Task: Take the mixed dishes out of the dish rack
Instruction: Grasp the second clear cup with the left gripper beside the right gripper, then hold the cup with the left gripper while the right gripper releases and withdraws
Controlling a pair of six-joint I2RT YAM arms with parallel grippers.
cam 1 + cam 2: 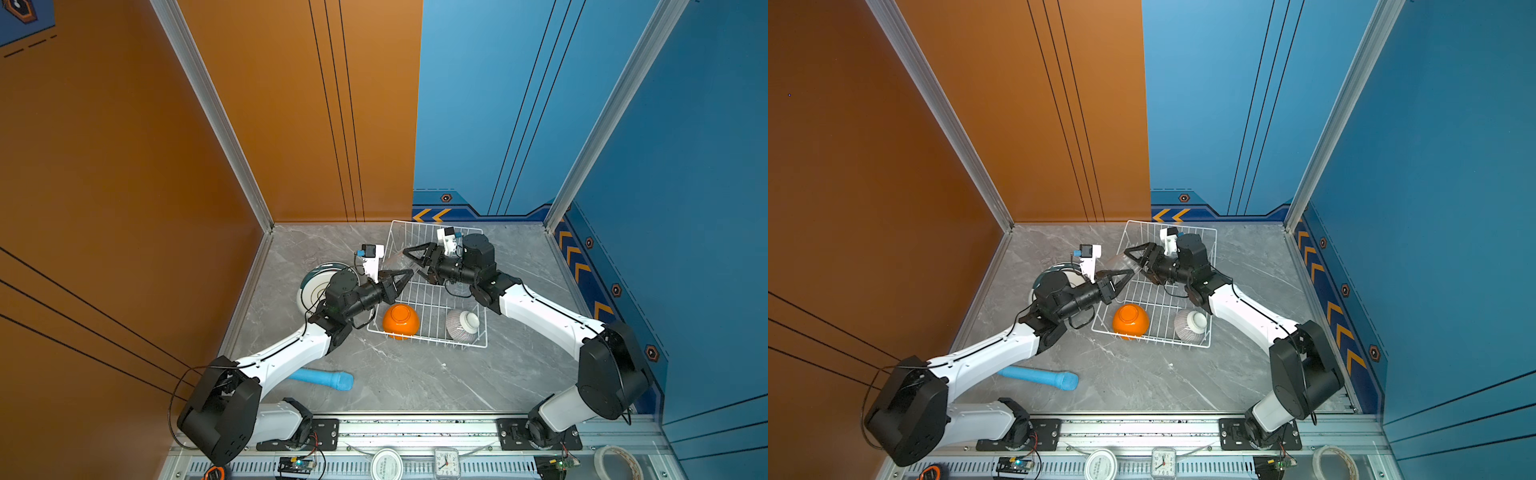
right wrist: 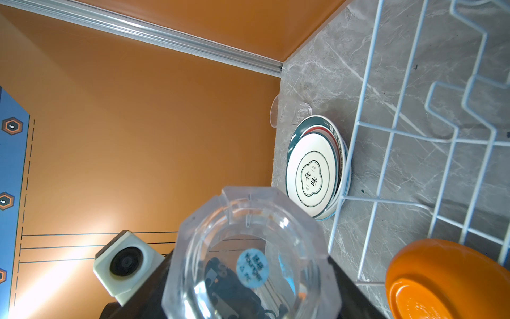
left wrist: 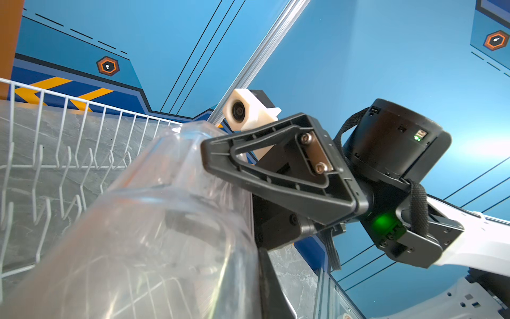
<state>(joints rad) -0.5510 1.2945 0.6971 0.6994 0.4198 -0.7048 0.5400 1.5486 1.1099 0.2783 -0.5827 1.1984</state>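
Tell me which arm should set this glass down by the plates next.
Left, probably. The left gripper is shut on the glass tumbler at its rim, and the plates lie on its side of the dish rack. The right gripper, holding the base, would have to reach across.

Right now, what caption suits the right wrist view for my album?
A glass held close; stacked plates and a second glass wait on the table beside the rack, orange bowl inside.

We see a left arm (image 1: pixel 286 353) and right arm (image 1: pixel 548 316) in white shells with black joints, black triangular gripper fingers (image 3: pixel 276 190), silver screws (image 3: pixel 306 138), looping black cable (image 1: pixel 171 403).
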